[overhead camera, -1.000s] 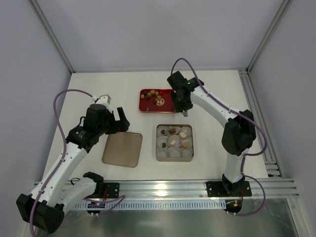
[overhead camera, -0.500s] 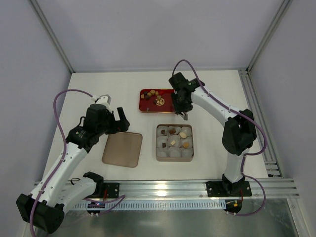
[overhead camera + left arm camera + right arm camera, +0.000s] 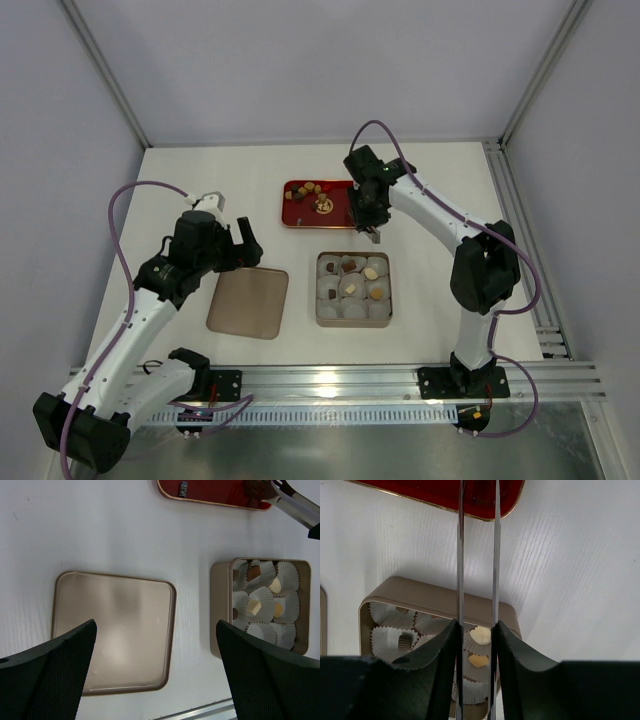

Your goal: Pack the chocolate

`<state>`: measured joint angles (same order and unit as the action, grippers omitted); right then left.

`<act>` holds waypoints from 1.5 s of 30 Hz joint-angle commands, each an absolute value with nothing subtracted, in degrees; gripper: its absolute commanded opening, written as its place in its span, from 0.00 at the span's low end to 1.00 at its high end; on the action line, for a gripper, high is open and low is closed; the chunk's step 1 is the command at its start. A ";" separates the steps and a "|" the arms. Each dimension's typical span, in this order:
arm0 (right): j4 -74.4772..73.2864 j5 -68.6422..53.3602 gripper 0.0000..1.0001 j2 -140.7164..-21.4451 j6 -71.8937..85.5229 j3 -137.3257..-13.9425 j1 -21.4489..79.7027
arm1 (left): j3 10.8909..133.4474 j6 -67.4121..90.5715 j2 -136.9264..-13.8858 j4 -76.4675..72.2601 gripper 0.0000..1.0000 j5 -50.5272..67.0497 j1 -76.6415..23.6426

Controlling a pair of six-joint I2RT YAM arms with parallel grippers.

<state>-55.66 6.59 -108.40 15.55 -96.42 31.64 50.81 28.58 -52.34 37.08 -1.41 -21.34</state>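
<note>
The right arm has shifted only slightly over the last second. The right gripper [image 3: 478, 500], fitted with two long thin metal blades, sits at the near right corner of the shallow red tray with a gold rim [image 3: 294, 216]. Nothing else has moved, either on the tray or in the box, so no new piece has gone across yet. This looks like a pick in progress rather than a delivery.

The blades stand a narrow gap apart. In the left wrist view a dark brown piece [image 3: 254, 488] lies at their tips, but I cannot tell whether it is pinched or merely beside them.

The chocolate is split between two places. A few loose pieces [image 3: 322, 204] are left on the red tray, and others sit in the square tan tin box [image 3: 353, 324] on the white counter [image 3: 200, 180]. The box holds nine white paper cups [image 3: 287, 575]. Several carry a brown, tan or cream piece [image 3: 252, 605], while the row nearest the arms looks empty.

The left gripper [image 3: 156, 625] hangs wide open with nothing in it, above the flat tan lid [image 3: 248, 302]. The lid lies bare on the counter beside the box without touching it.
</note>
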 commanded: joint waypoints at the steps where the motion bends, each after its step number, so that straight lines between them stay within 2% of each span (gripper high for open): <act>1: -54.23 5.63 0.34 -106.17 15.56 -97.47 31.29 | 50.80 29.27 -51.33 35.59 1.00 -0.97 -21.18; 30: -53.97 4.75 0.31 -104.33 15.12 -101.86 30.32 | 50.80 29.09 -51.59 35.42 1.00 -1.58 -21.18; 45: -54.93 1.06 0.31 -96.08 15.47 -99.85 30.32 | 50.80 29.09 -51.50 35.51 1.00 -1.50 -21.18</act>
